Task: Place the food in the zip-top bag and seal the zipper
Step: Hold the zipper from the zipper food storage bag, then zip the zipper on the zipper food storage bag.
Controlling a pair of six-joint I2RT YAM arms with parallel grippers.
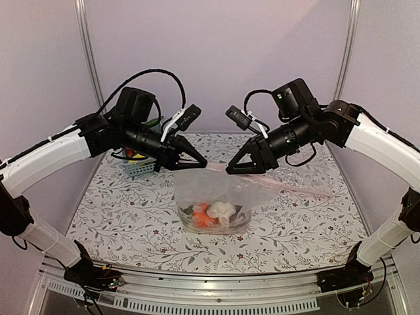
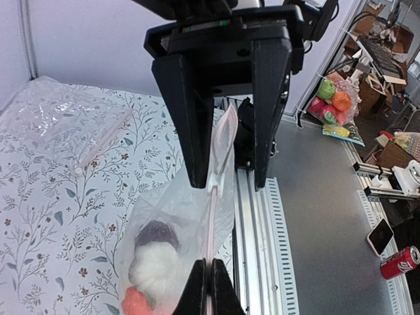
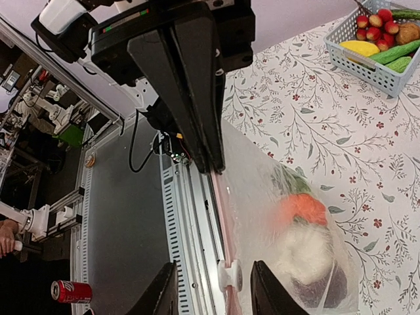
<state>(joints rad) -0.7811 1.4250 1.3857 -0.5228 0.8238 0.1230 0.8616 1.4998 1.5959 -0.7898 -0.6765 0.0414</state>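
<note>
Pinching the zipper (image 2: 225, 141) with the left gripper (image 2: 209, 275), jaws closed hard on the strip, I am holding the mouth edge of the zip-top bag (image 1: 210, 190) up above the table (image 1: 118, 216). The right gripper (image 3: 215, 272) is standing open, its two fingers straddling the same strip a little further along and not clamping it. The two grippers are facing each other tip to tip, near but apart.

Below them the bag is hanging with its bottom apparently resting on the table. The food (image 1: 211, 213) is lying bunched in that bottom, all four pieces together. Loading therefore looks done, and I judge that the sealing step is now in hand. I cannot tell how much of the strip is already pressed shut.

For the next move I am planning to close the right gripper on the strip just beside the left one. Then I would draw it along the mouth edge, with the left one anchoring and the strip taut. The thin film may bunch between the fingers.

The basket (image 3: 367, 62) is sitting behind the left arm, and a second bag (image 2: 59, 115) is lying flat on the right side of the table.
</note>
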